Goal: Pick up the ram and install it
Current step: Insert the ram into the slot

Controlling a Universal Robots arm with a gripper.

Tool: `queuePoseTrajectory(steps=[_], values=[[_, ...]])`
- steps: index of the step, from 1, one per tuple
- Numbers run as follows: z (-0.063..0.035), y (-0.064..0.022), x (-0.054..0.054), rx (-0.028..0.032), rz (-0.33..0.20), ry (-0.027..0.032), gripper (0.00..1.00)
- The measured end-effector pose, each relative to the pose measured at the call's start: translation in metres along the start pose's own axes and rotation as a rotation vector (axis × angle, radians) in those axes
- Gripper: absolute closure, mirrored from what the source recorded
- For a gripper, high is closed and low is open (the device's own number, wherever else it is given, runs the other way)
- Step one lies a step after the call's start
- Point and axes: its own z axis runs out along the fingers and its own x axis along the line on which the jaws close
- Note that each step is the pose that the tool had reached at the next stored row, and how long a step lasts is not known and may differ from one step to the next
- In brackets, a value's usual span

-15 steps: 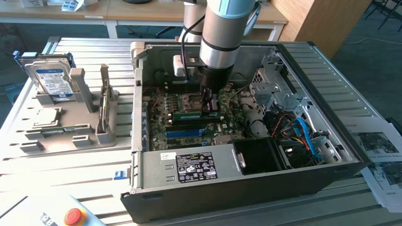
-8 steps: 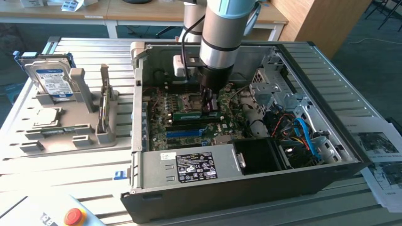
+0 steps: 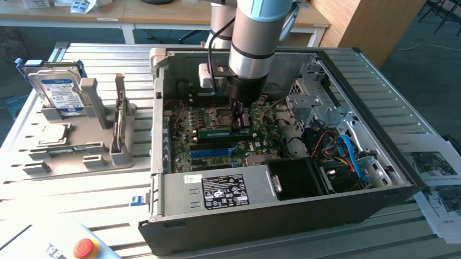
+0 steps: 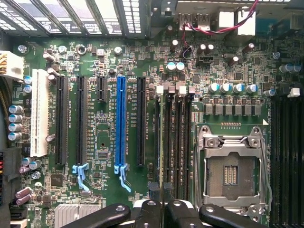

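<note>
Fingers (image 4: pixel 148 214) closed tight on ram (image 3: pixel 216 131). Ram on edge, long axis along the exterior view's left-right, in line with 4 memory slots (image 4: pixel 178 142), mid-motherboard (image 3: pixel 183 129) beside socket (image 3: pixel 219 114). Gripper (image 3: pixel 241 125) vertical inside case (image 3: pixel 288 216).

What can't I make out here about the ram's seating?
- Exterior view: one end of the ram, hidden by the gripper.
- Exterior view: whether the ram sits fully in its slot, too small to tell.
- Wrist view: ends of the memory slots, covered by the gripper's fingers.
</note>
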Motion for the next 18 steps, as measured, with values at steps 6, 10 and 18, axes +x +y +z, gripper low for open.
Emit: queuePoseTrajectory(steps=[6,10,18], values=[[0.0038,-0.0001,0.0,0.0001,0.0,0.0024,0.88],[0.0045,-0.0001,0.0,0.0001,0.0,0.0029,0.88],[0.0058,-0.0001,0.0001,0.0001,0.0,0.004,0.88]])
